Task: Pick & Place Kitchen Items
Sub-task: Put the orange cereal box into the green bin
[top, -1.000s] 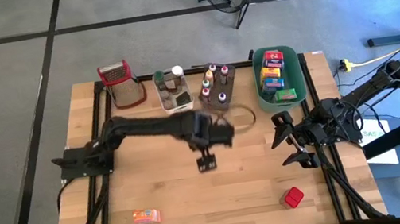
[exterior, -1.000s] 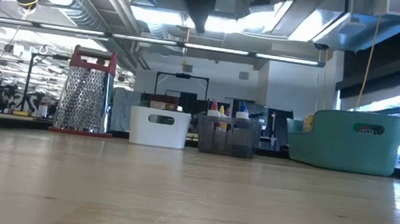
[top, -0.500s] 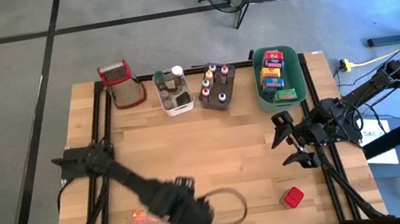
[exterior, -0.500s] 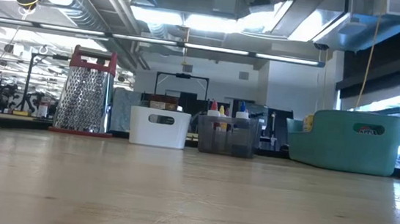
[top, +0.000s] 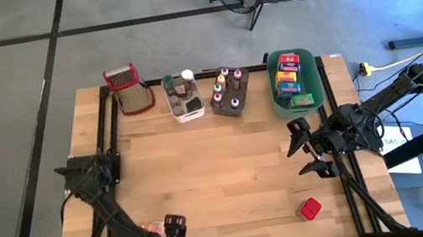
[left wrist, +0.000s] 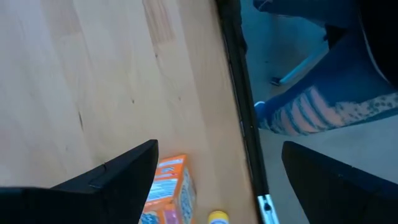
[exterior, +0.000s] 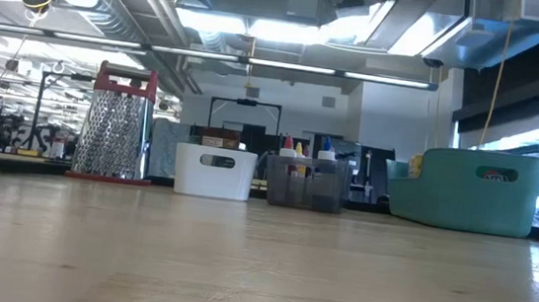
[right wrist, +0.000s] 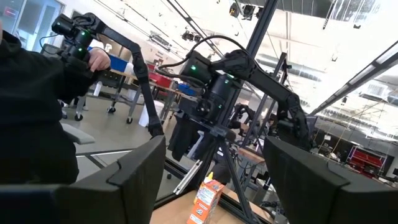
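Note:
An orange food box lies on the wood near the table's near left corner, with a small yellow-capped jar beside it by the table's edge. My left gripper hangs above them, pointing down, open and holding nothing; the box shows between its fingers in the left wrist view. In the high view the arm hides most of the box. A small red box rests near the near right corner. My right gripper waits open at the table's right edge.
Along the far edge stand a red-topped grater, a white tub, a dark tub of bottles and a green tub of boxes. A person stands beyond the table's near edge. The table's middle is bare wood.
My left arm has swung from the table's middle toward the near left corner, rolling its wrist as it went, and now hangs over the orange box. Its fingers have stayed open.

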You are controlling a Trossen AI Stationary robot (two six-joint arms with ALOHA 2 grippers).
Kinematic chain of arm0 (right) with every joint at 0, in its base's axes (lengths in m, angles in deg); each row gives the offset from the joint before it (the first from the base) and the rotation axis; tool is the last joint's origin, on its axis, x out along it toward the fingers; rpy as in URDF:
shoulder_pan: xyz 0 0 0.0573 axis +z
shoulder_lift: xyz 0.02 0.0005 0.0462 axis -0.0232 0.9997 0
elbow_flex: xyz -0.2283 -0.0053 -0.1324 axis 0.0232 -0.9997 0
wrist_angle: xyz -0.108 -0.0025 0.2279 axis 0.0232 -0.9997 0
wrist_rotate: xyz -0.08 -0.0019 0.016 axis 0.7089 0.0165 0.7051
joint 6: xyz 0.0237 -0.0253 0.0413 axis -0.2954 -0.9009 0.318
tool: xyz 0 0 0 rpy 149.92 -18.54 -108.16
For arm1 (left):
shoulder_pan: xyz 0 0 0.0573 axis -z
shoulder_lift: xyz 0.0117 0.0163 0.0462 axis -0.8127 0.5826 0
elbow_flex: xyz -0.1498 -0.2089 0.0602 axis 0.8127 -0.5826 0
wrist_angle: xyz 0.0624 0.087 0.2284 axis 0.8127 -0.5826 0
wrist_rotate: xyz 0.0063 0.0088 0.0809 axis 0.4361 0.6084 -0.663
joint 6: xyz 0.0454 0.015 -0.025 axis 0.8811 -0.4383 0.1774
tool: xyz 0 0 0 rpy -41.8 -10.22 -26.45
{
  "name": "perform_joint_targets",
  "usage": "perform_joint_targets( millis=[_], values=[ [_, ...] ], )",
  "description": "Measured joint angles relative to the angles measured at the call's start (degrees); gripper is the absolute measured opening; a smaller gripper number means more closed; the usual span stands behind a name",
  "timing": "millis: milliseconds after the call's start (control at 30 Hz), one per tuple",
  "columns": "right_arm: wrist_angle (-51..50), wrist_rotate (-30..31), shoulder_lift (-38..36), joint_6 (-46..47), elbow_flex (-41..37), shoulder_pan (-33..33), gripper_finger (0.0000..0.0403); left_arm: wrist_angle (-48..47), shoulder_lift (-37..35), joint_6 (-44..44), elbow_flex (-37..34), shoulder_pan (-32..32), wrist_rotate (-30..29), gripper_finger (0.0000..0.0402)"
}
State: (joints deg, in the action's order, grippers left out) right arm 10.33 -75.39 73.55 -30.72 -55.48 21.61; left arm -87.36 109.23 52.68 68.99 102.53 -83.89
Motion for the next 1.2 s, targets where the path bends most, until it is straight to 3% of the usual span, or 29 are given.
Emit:
perform_joint_targets(
  millis=[700,933,1200],
  values=[
    [-0.1,0.0,0.0,0.0,0.0,0.0,0.0273,0.0,-4.1,-0.3,-1.1,0.1,0.0,0.0338],
    [-1.0,0.0,0.0,0.0,0.0,0.0,0.0273,0.0,-9.0,-7.6,-11.7,0.1,5.0,0.0338],
    [-1.0,0.0,0.0,0.0,0.0,0.0,0.0273,0.0,-15.0,-8.7,-25.6,0.4,7.7,0.0338]
  ],
)
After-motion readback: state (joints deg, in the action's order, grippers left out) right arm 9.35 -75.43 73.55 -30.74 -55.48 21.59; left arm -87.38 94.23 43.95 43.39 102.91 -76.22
